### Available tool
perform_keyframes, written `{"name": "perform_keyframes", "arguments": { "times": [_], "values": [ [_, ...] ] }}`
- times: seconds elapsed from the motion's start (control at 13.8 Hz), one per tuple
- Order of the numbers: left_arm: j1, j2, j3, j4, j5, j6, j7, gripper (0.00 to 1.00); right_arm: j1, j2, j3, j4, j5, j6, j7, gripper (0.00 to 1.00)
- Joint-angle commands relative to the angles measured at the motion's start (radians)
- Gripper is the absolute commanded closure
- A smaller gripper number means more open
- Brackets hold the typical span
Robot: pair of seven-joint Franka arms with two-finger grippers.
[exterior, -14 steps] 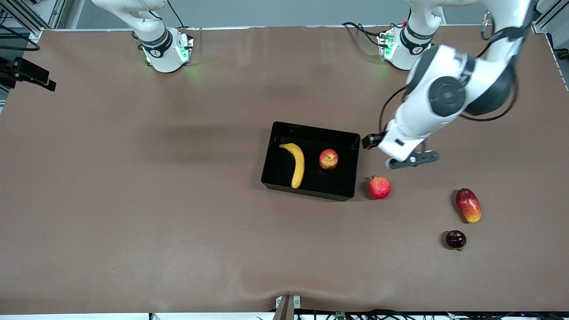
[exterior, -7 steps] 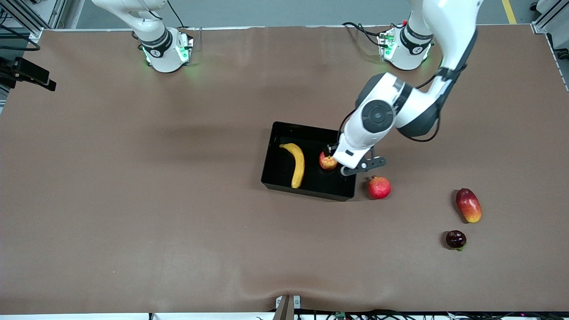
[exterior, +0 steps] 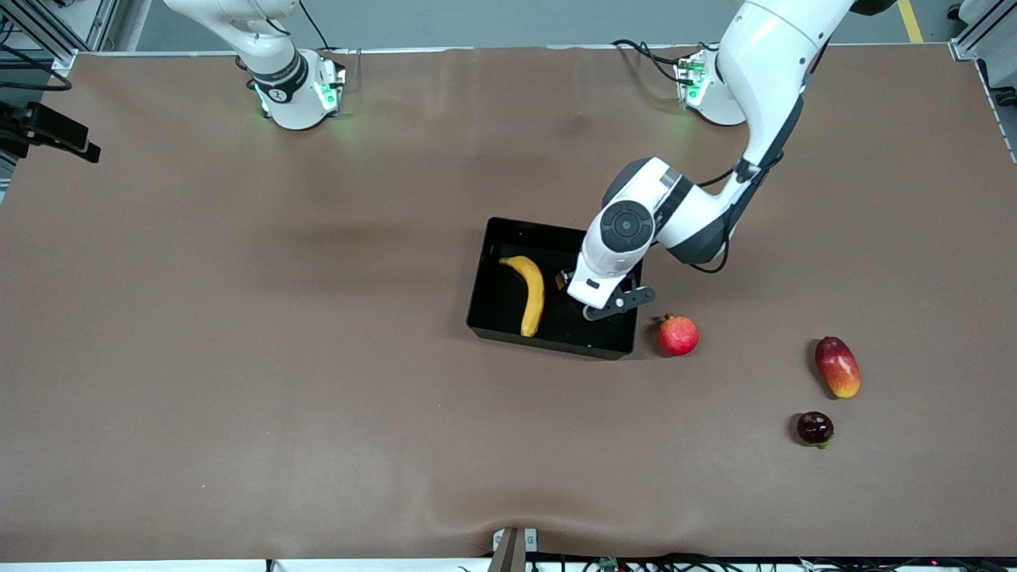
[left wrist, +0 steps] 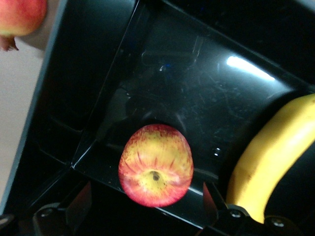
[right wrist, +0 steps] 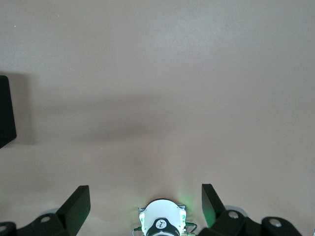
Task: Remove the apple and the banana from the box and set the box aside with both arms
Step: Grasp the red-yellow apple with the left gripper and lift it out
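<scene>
The black box (exterior: 551, 342) sits mid-table with the yellow banana (exterior: 531, 295) lying in it. My left gripper (exterior: 593, 296) hangs low inside the box, directly over the apple, and hides it in the front view. In the left wrist view the red-and-yellow apple (left wrist: 156, 164) rests on the box floor (left wrist: 197, 93) between my open fingers (left wrist: 78, 204), which are not touching it. The banana (left wrist: 273, 169) lies beside it. My right gripper (right wrist: 145, 204) is open and empty, waiting high at the table's left edge in the front view.
A red pomegranate (exterior: 678, 335) lies just outside the box toward the left arm's end. A red-orange mango (exterior: 837, 366) and a small dark fruit (exterior: 815, 428) lie farther toward that end and nearer the front camera.
My left arm has swung from beside the box to inside it and dropped over the apple, hiding it in the front view. Both grippers stay open; the right arm has not moved.
</scene>
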Motion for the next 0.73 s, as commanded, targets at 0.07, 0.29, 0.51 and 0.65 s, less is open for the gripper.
{"name": "perform_keyframes", "arguments": {
  "times": [0.07,0.29,0.51,0.65],
  "values": [
    [-0.017,0.053,0.004,0.006,0.082,0.037,-0.076,0.0,0.006,-0.012,-0.002,0.002,-0.005,-0.01,0.006,0.0],
    [-0.026,0.084,0.004,0.008,0.081,0.071,-0.102,0.0,0.006,-0.012,-0.002,0.002,-0.005,-0.01,0.006,0.0],
    [-0.023,0.09,0.004,0.006,0.082,0.074,-0.102,0.33,0.006,-0.012,-0.002,0.002,-0.005,-0.01,0.006,0.0],
    [-0.023,0.084,0.002,0.008,0.082,0.063,-0.099,0.96,0.006,-0.012,-0.002,0.002,-0.005,-0.01,0.008,0.0]
  ]
}}
